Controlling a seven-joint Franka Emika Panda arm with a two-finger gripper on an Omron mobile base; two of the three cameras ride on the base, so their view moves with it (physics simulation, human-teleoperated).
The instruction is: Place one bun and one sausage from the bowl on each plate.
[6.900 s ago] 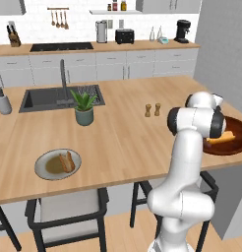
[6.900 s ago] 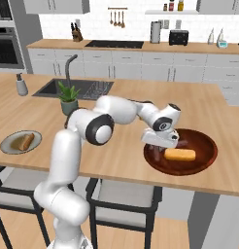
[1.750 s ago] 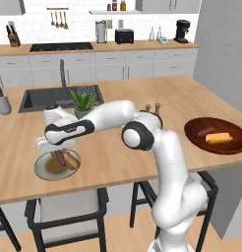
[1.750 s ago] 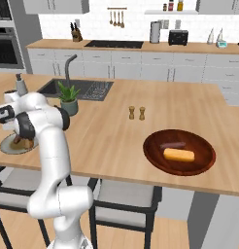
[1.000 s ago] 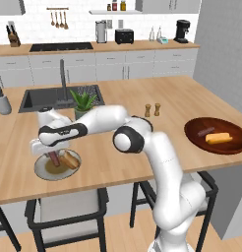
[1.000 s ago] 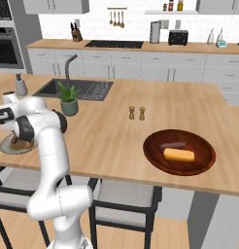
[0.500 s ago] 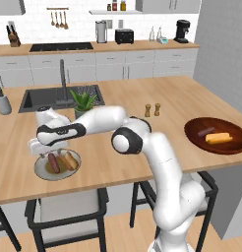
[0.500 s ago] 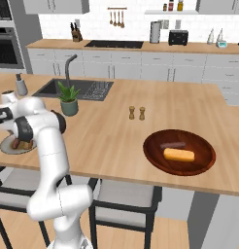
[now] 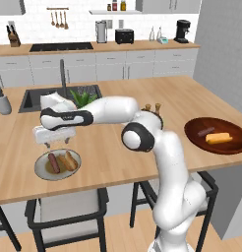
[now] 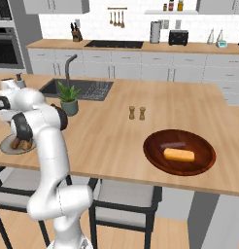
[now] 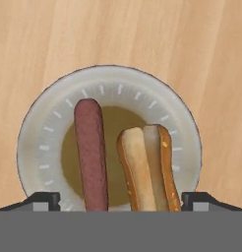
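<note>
A pale grey plate (image 9: 42,171) with an olive centre lies near the counter's front edge, at the left. On it lie a reddish-brown sausage (image 9: 53,162) and a golden bun (image 9: 70,160), side by side. My gripper (image 9: 57,142) hangs open just above them, holding nothing. In the hand view the sausage (image 11: 91,152) and bun (image 11: 147,167) rest on the plate (image 11: 108,74) between my spread fingertips (image 11: 42,199). Far to the right stands the dark wooden bowl (image 9: 238,146), which holds one bun (image 9: 219,138) and one sausage (image 9: 206,131). The right base view shows the bowl (image 10: 153,154), its bun (image 10: 179,154) and the plate (image 10: 6,145).
A potted plant (image 9: 82,98) and the sink (image 9: 32,98) lie behind the plate. Salt and pepper shakers (image 10: 136,113) stand mid-counter. Stools (image 9: 66,216) stand below the counter's front edge. A soap bottle (image 9: 2,102) stands at the far left.
The gripper has opened and let the sausage go onto the plate beside the bun. The hand has lifted slightly above the plate.
</note>
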